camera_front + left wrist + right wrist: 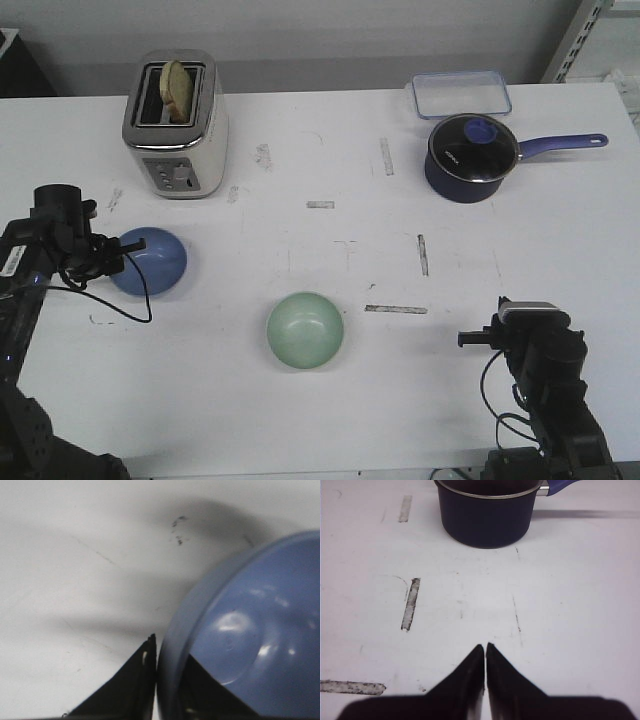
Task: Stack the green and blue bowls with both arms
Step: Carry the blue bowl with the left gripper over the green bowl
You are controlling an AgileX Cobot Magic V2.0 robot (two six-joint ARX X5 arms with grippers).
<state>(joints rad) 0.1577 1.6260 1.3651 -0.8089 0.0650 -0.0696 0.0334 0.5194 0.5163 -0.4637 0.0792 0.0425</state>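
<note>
The blue bowl (150,261) is at the left of the table. My left gripper (128,246) is shut on its left rim. In the left wrist view one finger (135,687) lies outside the bowl (260,630) and the other inside it, with the wall pinched between them (170,682). The green bowl (305,331) sits upright and empty at the middle front. My right gripper (465,339) is shut and empty at the front right, well to the right of the green bowl. In the right wrist view its tips (485,650) meet above bare table.
A toaster (176,124) with a slice of bread stands at the back left. A dark navy saucepan (472,157) with a long handle and a clear lidded box (461,94) are at the back right; the pan also shows in the right wrist view (487,512). Tape marks dot the table.
</note>
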